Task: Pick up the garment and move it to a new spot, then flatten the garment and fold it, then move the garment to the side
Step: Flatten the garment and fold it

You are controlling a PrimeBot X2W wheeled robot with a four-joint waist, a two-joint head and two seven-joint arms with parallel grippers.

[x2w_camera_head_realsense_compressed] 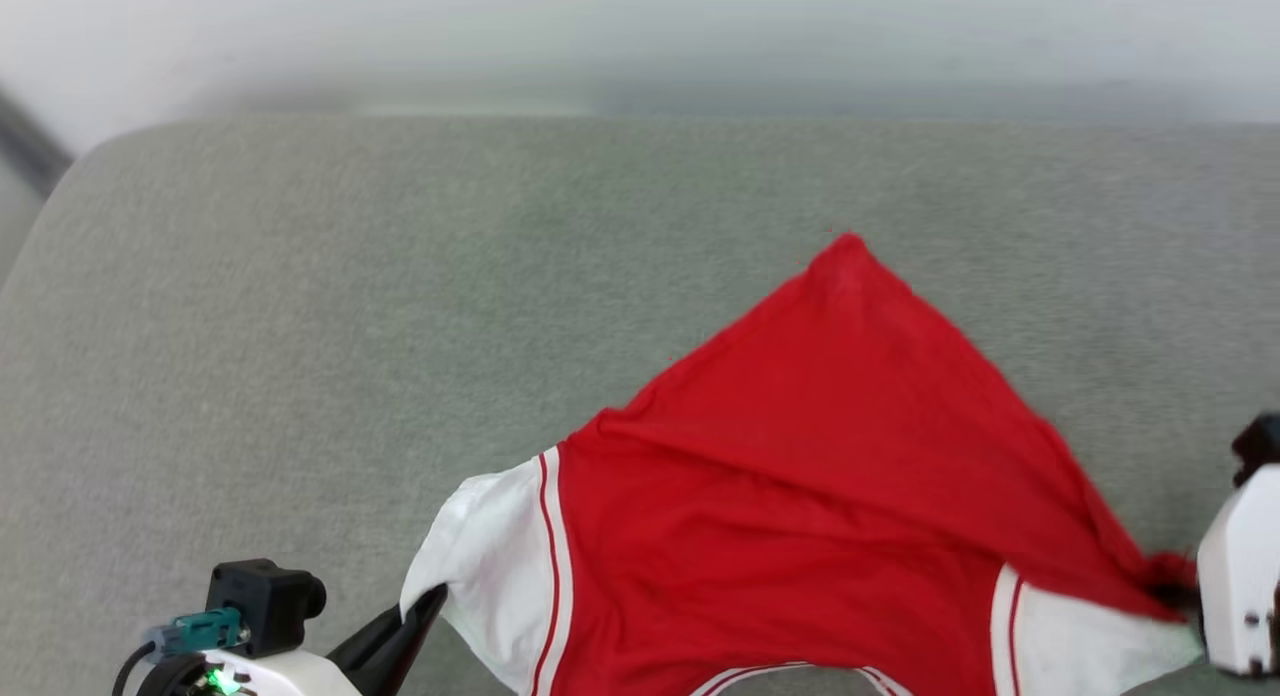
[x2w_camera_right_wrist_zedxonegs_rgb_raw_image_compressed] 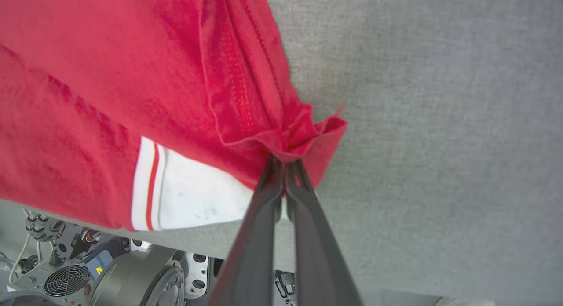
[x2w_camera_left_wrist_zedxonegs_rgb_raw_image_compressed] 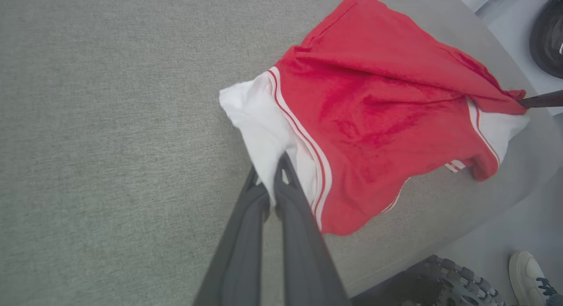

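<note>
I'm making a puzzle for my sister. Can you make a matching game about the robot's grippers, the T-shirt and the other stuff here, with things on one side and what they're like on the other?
Things:
1 left gripper
2 right gripper
3 table
4 shoe

What they're like:
A grey, lying under the T-shirt
B white, down on the floor
C shut on a white sleeve
D shut on a bunched red corner

Pairs: 1-C, 2-D, 3-A, 4-B
</note>
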